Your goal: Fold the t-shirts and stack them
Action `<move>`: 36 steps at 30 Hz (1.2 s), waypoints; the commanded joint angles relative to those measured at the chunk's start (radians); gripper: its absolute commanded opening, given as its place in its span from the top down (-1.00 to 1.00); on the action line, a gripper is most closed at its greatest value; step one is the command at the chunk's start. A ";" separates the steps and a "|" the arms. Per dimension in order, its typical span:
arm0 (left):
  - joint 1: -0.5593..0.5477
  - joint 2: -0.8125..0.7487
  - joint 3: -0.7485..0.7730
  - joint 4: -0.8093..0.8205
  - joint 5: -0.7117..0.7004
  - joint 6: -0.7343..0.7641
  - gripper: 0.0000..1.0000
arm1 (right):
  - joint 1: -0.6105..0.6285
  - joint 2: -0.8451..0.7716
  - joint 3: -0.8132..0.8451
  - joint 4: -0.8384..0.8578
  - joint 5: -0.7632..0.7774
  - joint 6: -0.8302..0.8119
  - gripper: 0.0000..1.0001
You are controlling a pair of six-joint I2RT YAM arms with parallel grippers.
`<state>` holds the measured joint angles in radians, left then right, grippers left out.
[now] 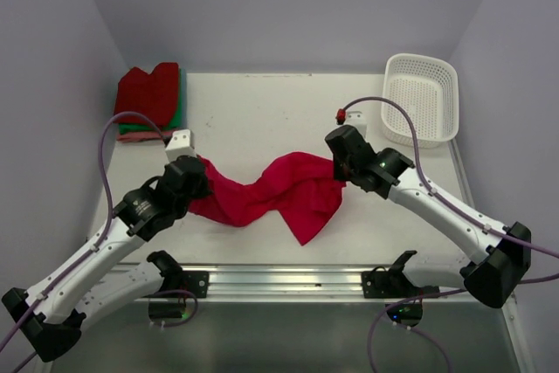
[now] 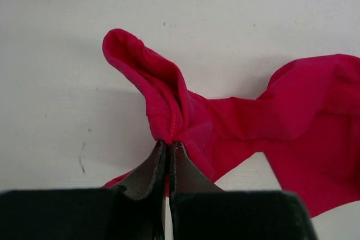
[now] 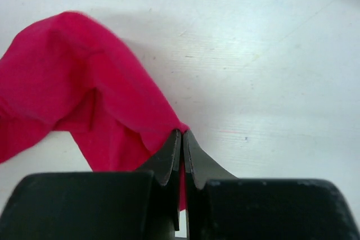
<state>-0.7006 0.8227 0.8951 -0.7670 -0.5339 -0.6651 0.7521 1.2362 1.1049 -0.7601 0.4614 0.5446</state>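
Perhaps three folded t-shirts [image 1: 150,93] lie stacked, while the left hand [image 2: 167,143] and right hand [image 3: 182,133] each pinch the crumpled, unfolded crimson t-shirt [image 1: 262,194].

crimson t-shirt [image 1: 293,191] twisted (folded stack [image 1: 150,93] far-left)

Lab test booth (plain grey walls [image 1: 288,6]) around a white table [image 1: 262,120].

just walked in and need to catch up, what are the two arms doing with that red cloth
Both arms hold one crimson t-shirt, bunched and twisted across the table. The left gripper is shut on its left end, the right gripper on its right end; it is not yet folded. A stack of folded shirts sits at the far left corner, a white basket at the far right.
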 commanded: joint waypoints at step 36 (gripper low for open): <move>-0.026 -0.069 -0.309 0.249 0.353 -0.403 -0.80 | -0.183 0.031 0.092 -0.068 0.060 -0.123 1.00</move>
<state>-0.7136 0.7784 0.5076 -0.5388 -0.1799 -1.0561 0.5739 1.2697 1.1954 -0.8505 0.5129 0.4328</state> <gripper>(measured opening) 0.893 0.022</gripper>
